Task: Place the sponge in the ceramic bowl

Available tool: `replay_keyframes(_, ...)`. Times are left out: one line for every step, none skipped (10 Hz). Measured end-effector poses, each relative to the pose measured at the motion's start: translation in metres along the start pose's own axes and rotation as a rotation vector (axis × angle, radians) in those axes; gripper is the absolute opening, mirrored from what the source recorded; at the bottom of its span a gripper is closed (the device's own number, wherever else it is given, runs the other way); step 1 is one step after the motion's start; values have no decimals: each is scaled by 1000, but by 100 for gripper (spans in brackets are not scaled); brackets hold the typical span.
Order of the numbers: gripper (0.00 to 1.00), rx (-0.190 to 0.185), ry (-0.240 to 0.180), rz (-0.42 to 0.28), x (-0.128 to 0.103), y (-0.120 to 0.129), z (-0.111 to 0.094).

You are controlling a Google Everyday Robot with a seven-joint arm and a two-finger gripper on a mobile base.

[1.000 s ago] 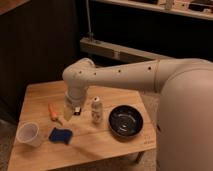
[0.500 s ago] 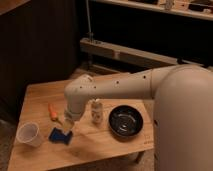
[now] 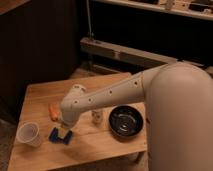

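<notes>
The deep-blue sponge [image 3: 56, 135] lies flat near the front left of the wooden table [image 3: 107, 86]. My gripper [image 3: 63, 130] has come down from the white arm and sits directly over the sponge's middle, hiding part of it. The glossy black ceramic bowl [image 3: 125, 121] stands to the right of the sponge, near the table's right edge, with nothing inside it.
A translucent plastic cup [image 3: 28, 134] stands left of the sponge by the table's front left corner. An orange carrot-shaped item [image 3: 52, 111] lies behind the sponge. A small white bottle [image 3: 96, 117] stands between sponge and bowl. Dark shelving runs behind the table.
The arm has swung forward and to the left and dropped lower. The gripper went from above the table's middle down to the sponge.
</notes>
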Motion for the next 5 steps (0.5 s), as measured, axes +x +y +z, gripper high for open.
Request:
replay_keyframes(65,2,-5,-10,-1,-1,4)
replay_keyframes(65,0,-8,-28,-4,-1,10)
replay_keyframes(65,-2,-13,-40,-5,-3,14)
replay_keyframes(65,-5,-15,-45,-5,-5,16)
replay_keyframes(65,-12,-18,-50,-4,-5,19)
